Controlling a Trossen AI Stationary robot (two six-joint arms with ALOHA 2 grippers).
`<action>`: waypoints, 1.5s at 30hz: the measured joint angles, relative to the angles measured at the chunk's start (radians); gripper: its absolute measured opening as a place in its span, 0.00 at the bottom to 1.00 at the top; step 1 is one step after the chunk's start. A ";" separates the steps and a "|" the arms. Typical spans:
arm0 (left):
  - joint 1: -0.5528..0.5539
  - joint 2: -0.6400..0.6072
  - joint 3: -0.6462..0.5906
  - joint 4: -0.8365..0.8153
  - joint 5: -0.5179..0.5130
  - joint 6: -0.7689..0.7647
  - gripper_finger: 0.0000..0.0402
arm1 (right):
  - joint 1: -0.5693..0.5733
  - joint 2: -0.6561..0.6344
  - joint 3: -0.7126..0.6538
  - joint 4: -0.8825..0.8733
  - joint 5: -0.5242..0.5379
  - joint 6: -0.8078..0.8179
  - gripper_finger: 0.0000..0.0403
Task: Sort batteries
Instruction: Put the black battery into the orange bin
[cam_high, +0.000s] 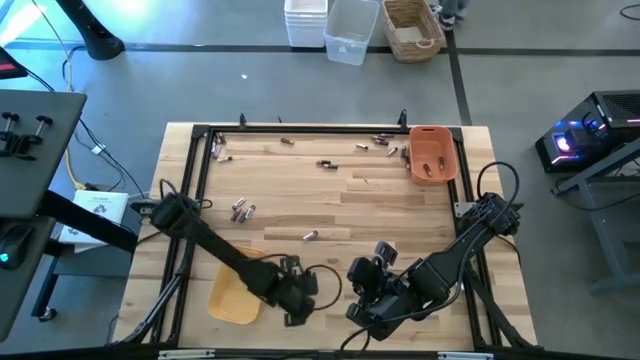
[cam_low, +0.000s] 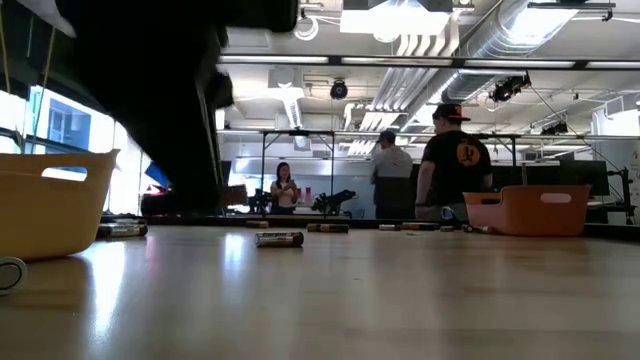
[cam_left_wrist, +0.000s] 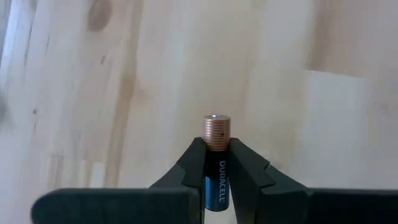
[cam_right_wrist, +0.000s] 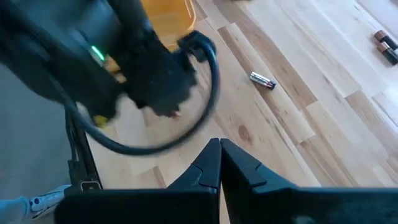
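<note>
My left gripper (cam_left_wrist: 216, 148) is shut on a black and blue battery (cam_left_wrist: 215, 180) with a copper end. In the high view it (cam_high: 298, 298) hangs near the table's front edge, just right of the yellow tray (cam_high: 238, 292). My right gripper (cam_right_wrist: 219, 155) is shut on nothing and hovers beside it (cam_high: 362, 298), facing the left arm. Loose batteries lie on their sides on the wood: one at mid-table (cam_high: 311, 236), a small cluster (cam_high: 243, 210) to its left, and more along the far edge (cam_high: 380, 141). The orange tray (cam_high: 433, 152) sits at the far right. My left gripper pinches the battery's dark body (cam_left_wrist: 215, 169) between its two fingers, just behind the copper end (cam_left_wrist: 216, 132). The battery lies along the fingers, and the copper end sticks out past the fingertips (cam_left_wrist: 198, 155). The fingers slant steeply down from above, and no part of the battery shows on the table.
A black frame (cam_high: 300, 128) rims the wooden table. In the low view the yellow tray (cam_low: 50, 200) stands close at the left, the orange tray (cam_low: 540, 210) at the right, and a battery (cam_low: 279, 239) lies between them. People stand in the room behind.
</note>
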 joint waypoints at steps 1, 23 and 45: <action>0.001 -0.016 0.001 0.000 0.002 0.012 0.08 | -0.003 -0.003 0.000 0.000 0.002 0.000 0.00; -0.319 -0.527 -0.252 -0.380 0.036 -0.296 0.08 | -0.219 -0.080 0.000 0.169 -0.092 -0.308 0.00; -0.318 -0.725 -0.578 -0.184 -0.074 -0.137 0.08 | -0.401 -0.081 0.000 0.286 -0.274 -0.270 0.00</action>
